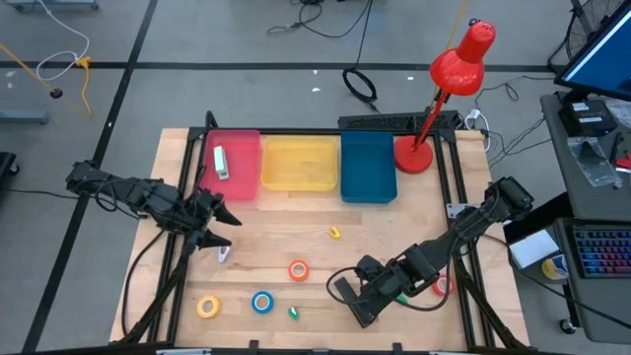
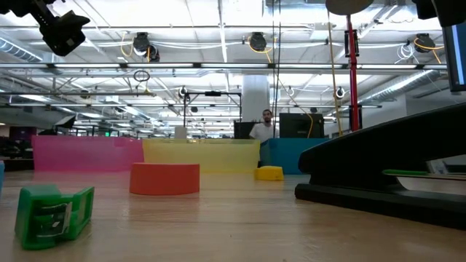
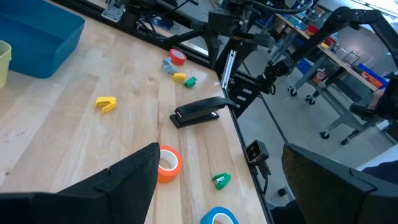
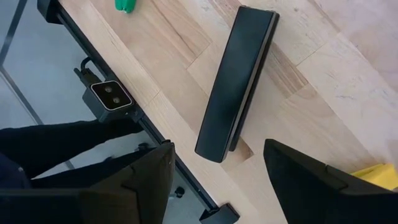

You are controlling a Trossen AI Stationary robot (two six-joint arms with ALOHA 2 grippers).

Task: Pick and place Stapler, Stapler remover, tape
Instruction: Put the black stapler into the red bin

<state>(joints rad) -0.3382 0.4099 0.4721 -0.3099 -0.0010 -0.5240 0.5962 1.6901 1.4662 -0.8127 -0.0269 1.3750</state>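
Flat, black stapler [image 4: 237, 81], closed.

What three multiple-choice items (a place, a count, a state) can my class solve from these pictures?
1. Where is the black stapler? A in a bin; B on the table, near its edge; C on the floor.
2. How many bins stand in the row? A three; B two; C five.
3. The right gripper is: A shut on tape; B shut on the stapler; C open.
Key: 1 B, it lies on bare wood by the edge. 2 A, pink bin, yellow bin, blue bin. 3 C, its fingers stand apart above the stapler.
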